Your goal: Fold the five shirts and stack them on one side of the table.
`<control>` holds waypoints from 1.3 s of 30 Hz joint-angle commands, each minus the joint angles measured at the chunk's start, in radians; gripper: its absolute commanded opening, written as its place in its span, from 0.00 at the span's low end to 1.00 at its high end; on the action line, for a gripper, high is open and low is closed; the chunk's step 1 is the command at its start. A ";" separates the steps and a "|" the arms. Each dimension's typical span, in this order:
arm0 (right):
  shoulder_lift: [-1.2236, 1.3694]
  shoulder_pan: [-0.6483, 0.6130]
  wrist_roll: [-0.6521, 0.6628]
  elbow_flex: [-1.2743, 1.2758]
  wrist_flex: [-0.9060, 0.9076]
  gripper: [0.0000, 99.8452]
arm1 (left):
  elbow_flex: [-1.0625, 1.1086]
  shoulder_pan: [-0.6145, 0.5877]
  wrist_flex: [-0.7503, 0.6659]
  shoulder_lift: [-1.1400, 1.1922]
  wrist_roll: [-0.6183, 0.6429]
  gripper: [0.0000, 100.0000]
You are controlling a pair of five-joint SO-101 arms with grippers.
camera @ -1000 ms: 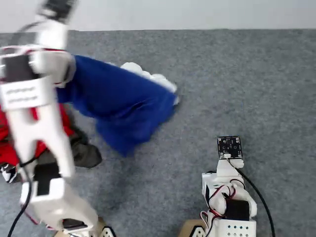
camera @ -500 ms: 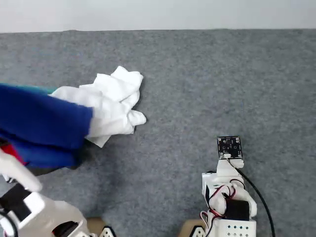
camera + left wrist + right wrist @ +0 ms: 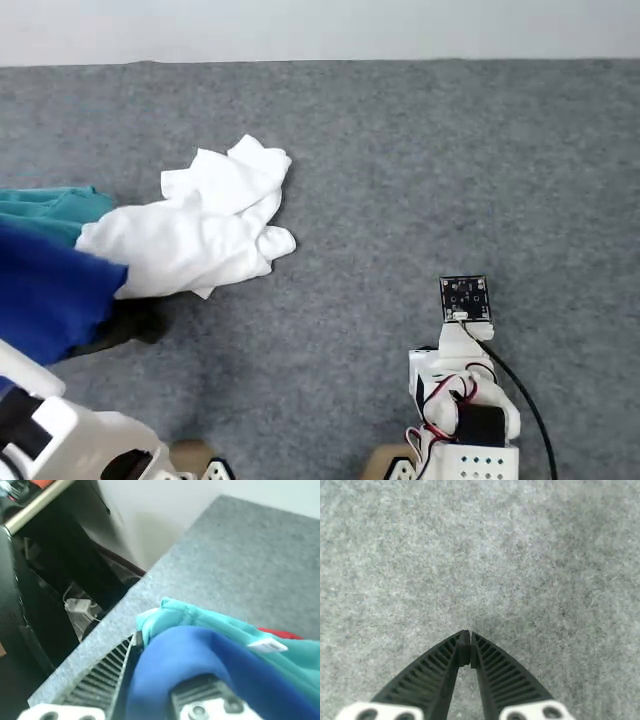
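We judge nothing folded yet: our left end effector (image 3: 165,660) grips the blue shirt (image 3: 45,300), the teal shirt (image 3: 50,205) bunched just beyond it and the white shirt (image 3: 200,235) crumpled farther off (our right end effector (image 3: 466,645) sits closed, empty, above bare table (image 3: 545,555)), and the teal shirt's white tag (image 3: 267,645) shows no legible print.

A table (image 3: 450,150) with a grey, carpet-like felt top spreads across the high view from the left edge to the right, evenly lit, with only soft shadows. A pale, plain wall (image 3: 320,30) runs along the top of that frame. In the left wrist view, dark furniture (image 3: 55,565) stands in shade past the table's edge, with a light wooden strip (image 3: 37,502) above it.
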 commanded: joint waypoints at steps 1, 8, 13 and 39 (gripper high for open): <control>-0.007 0.001 0.009 0.015 0.008 0.01 | -0.005 -0.009 -0.100 -0.054 0.008 0.00; -0.007 0.001 0.009 0.015 0.008 0.01 | 0.022 0.003 -0.173 -0.052 -0.002 0.01; -0.007 0.001 0.009 0.015 0.008 0.01 | 0.096 0.020 -0.189 -0.054 -0.101 0.06; -0.007 0.001 0.009 0.015 0.008 0.01 | 0.038 0.212 0.048 -0.311 -0.077 0.23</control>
